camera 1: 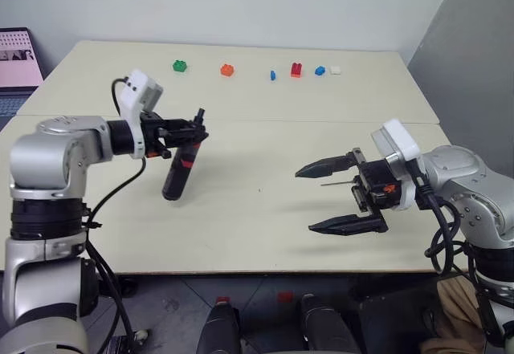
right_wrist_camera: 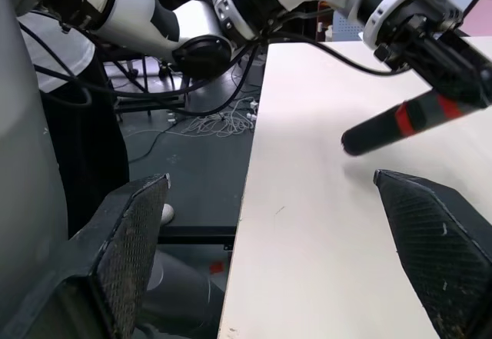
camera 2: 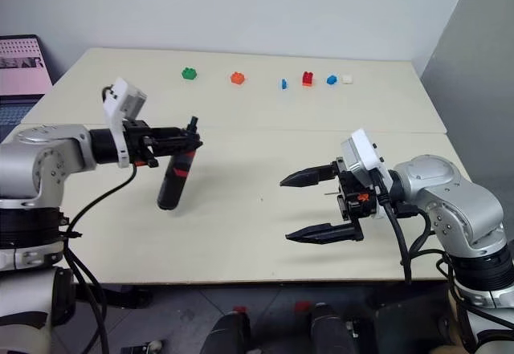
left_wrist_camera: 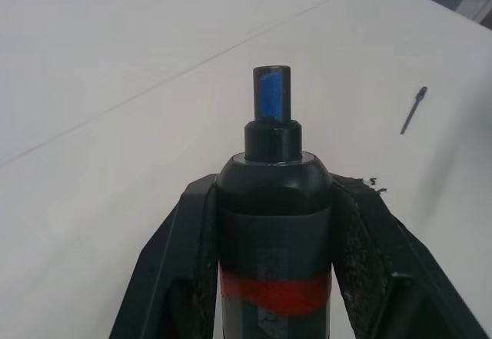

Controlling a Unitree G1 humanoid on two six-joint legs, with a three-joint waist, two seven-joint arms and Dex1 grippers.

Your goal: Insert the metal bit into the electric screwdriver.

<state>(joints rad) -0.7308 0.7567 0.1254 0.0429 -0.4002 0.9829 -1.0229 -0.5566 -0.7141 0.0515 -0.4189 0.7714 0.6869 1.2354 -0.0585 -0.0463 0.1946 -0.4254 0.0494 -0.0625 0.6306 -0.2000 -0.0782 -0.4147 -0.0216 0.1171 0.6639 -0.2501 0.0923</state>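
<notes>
Although the electric screwdriver (camera 1: 178, 169) is already in hand, the metal bit (left_wrist_camera: 412, 111) is not yet inserted, so judge the task as roughly at its midpoint. Note the following status.

Done:
- The fingers of the left gripper (camera 1: 193, 133) are closed on the upper body of the screwdriver, above its red band.
- The tool is tilted, with its narrow tip end uppermost and its butt end low. It appears to be lifted clear of the desk (camera 1: 257, 233).

Left to do:
- The bit lies loose on the desk, well apart from the screwdriver. From the head camera you see it between the fingers of the right gripper (camera 1: 305, 200).
- Those fingers stand wide apart and hold nothing. Both are well above the bit, and neither touches it.
- You must pick up the bit, line it up with the tip end and push it in. Expect the alignment to need care, because the bit is very thin.

Count of items:
- One electric screwdriver.
- One metal bit.
- Six small blocks in a row along the far side of the desk: green block (camera 1: 180, 66), orange block (camera 1: 227, 70), small blue block (camera 1: 273, 75), red block (camera 1: 296, 70), second blue block (camera 1: 320, 71) and white block (camera 1: 336, 70). None of them belongs to this task.
</notes>
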